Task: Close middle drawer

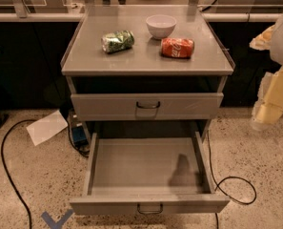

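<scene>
The middle drawer (pixel 149 166) of the grey metal cabinet is pulled far out toward me. Its tray is plain and bare, and its low front panel (pixel 149 205) carries a small dark loop handle (pixel 150 209) at the centre. Above it, the taller-fronted drawer (pixel 146 106) stands nearly shut, with the same kind of handle. My arm and gripper (pixel 266 116) hang pale and blurred at the right edge, to the right of the cabinet and higher than its top, apart from both drawers.
On the cabinet top (pixel 146 61) lie a green crushed can (pixel 117 41), a white bowl (pixel 161 26) and a red can (pixel 177 47). Black cables (pixel 236 185) run on the speckled floor at both sides. A white sheet (pixel 46 126) lies at the left.
</scene>
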### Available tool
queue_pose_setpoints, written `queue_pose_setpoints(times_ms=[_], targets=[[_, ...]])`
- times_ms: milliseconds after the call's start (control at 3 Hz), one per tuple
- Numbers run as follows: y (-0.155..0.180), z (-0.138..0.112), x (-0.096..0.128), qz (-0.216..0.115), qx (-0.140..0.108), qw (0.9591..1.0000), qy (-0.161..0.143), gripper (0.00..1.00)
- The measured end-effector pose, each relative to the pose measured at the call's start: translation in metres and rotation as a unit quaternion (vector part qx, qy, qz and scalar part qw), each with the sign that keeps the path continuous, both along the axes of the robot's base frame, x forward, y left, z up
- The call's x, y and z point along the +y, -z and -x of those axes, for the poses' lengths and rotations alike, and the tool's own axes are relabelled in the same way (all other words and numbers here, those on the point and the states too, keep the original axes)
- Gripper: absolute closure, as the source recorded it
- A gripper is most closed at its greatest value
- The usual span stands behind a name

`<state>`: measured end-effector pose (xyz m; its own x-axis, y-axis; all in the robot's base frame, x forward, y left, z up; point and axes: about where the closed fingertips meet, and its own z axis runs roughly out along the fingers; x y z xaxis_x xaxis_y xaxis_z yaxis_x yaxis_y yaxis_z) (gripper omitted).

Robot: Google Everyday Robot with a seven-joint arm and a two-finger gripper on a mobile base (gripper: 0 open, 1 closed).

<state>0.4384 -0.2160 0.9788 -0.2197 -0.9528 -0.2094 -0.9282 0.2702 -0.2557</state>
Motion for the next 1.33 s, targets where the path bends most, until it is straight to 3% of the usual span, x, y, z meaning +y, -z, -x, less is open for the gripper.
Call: queue_pose_setpoints(times_ms=[333, 667, 1333], targets=[[0.0, 0.0, 0.0, 0.0, 0.0, 1.0, 0.0, 0.0], [0.02, 0.004, 0.006, -0.015, 0.004, 0.9999, 0.001, 0.0], [0.119, 0.03, 0.058, -0.092, 0.013, 0.9957, -0.008, 0.0]])
